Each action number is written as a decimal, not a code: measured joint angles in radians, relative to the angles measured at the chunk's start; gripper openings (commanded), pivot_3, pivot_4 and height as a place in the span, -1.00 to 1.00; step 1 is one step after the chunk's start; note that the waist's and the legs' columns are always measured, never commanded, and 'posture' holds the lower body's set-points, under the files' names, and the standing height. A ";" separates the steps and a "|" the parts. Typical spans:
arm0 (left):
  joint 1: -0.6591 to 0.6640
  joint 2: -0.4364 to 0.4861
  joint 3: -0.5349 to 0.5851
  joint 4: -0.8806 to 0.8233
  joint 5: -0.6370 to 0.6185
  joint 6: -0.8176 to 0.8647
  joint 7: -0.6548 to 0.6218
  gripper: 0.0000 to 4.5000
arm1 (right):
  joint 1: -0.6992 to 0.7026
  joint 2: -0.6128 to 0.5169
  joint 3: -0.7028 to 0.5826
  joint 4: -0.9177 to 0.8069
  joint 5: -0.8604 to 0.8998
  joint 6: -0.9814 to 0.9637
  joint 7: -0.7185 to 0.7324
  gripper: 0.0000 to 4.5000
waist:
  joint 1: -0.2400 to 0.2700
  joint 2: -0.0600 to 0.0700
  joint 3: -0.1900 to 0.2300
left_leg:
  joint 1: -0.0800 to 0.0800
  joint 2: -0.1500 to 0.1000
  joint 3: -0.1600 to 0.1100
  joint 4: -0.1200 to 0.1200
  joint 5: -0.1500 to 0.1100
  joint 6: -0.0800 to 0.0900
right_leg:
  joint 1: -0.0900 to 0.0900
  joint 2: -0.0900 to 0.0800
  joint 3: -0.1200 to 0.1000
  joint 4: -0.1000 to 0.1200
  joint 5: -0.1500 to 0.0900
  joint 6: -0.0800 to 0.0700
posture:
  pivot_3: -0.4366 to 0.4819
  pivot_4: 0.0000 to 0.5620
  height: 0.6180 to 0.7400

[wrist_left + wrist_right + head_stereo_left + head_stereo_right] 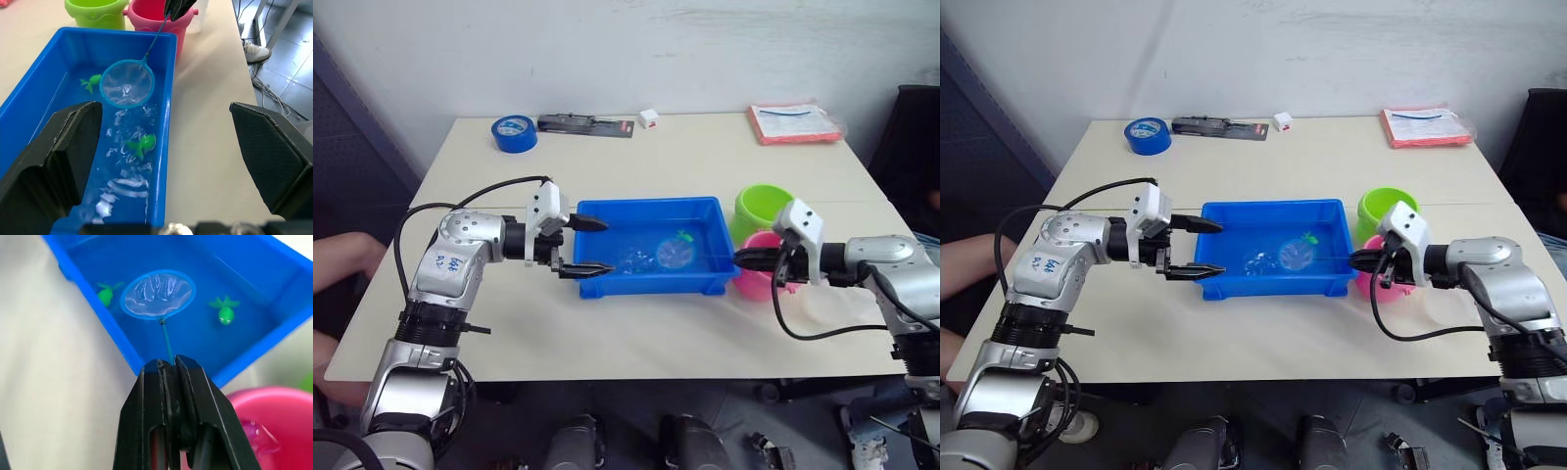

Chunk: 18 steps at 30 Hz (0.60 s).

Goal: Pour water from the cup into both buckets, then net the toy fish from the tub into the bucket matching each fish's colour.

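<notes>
The blue tub (646,205) sits mid-table holding water. My left gripper (591,246) is open at the tub's left end, one finger over the water and the other past the front wall. My right gripper (745,258) is shut on the net's thin handle in front of the pink bucket (762,277). The net hoop (158,293) lies in the water between two green toy fish (106,293) (225,312). The lime green bucket (762,207) stands just behind the pink one, which holds something pink (257,431). The clear cup (1446,307) rests under my right forearm.
At the table's back edge lie a blue tape roll (514,132), a black tool (585,124), a small white cube (649,117) and a pink folder (795,122). A person's arm (342,259) shows beside the table's left side. A dark chair (915,127) stands at the right.
</notes>
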 measured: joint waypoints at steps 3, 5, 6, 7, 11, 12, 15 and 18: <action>-0.022 0.003 0.001 0.041 0.003 -0.016 -0.007 1.00 | 0.018 -0.003 -0.006 -0.026 -0.045 -0.048 -0.048 -0.64 | -0.001 0.001 -0.001 | 0.000 0.000 0.000 0.000 0.000 0.000 | 0.000 0.000 0.000 -0.001 0.000 0.000 | -0.05 -0.47 1.00; -0.027 0.023 -0.003 0.094 0.020 -0.052 -0.025 1.00 | 0.021 -0.011 0.026 -0.036 -0.112 -0.112 -0.075 -0.64 | -0.003 0.001 -0.001 | 0.000 0.000 0.001 -0.001 0.000 0.000 | -0.001 0.001 0.000 -0.001 0.000 0.000 | -0.05 -0.47 1.00; -0.030 0.039 -0.006 0.123 0.034 -0.069 -0.035 1.00 | 0.019 -0.011 0.046 -0.042 -0.142 -0.139 -0.086 -0.64 | -0.005 0.001 -0.001 | 0.000 0.000 0.001 -0.001 0.000 0.000 | -0.001 0.001 0.000 -0.001 0.000 0.000 | -0.05 -0.47 1.00; -0.033 0.062 -0.012 0.156 0.052 -0.095 -0.052 1.00 | 0.005 -0.002 0.078 -0.045 -0.179 -0.161 -0.100 -0.64 | -0.008 0.001 -0.001 | 0.000 0.000 0.002 -0.002 0.000 -0.001 | -0.001 0.001 0.000 -0.001 0.000 0.000 | -0.05 -0.47 1.00; -0.041 0.109 -0.017 0.220 0.088 -0.152 -0.100 1.00 | -0.077 0.076 0.180 -0.048 -0.268 -0.195 -0.137 -0.64 | -0.010 0.001 -0.001 | 0.001 0.000 0.002 -0.002 0.000 -0.001 | -0.002 0.002 0.000 0.000 0.000 0.000 | -0.05 -0.47 1.00; -0.042 0.117 -0.017 0.228 0.091 -0.157 -0.106 1.00 | -0.093 0.092 0.202 -0.048 -0.286 -0.203 -0.141 -0.64 | -0.009 0.001 -0.001 | 0.000 0.001 0.002 -0.003 0.000 -0.001 | -0.002 0.002 0.000 0.000 0.000 0.000 | -0.05 -0.47 1.00; -0.039 0.140 -0.015 0.232 0.094 -0.163 -0.119 1.00 | -0.120 0.135 0.268 -0.032 -0.336 -0.214 -0.154 -0.64 | 0.000 0.001 -0.001 | 0.000 0.001 0.001 -0.002 0.000 -0.001 | -0.006 0.000 -0.002 -0.002 0.000 0.000 | -0.05 -0.47 1.00; -0.016 0.175 -0.008 0.229 0.094 -0.155 -0.128 1.00 | -0.146 0.170 0.318 -0.011 -0.386 -0.234 -0.162 -0.64 | -0.001 0.001 -0.001 | -0.001 0.001 0.002 -0.002 -0.001 0.001 | -0.005 -0.002 -0.002 -0.004 -0.003 -0.005 | -0.05 -0.47 1.00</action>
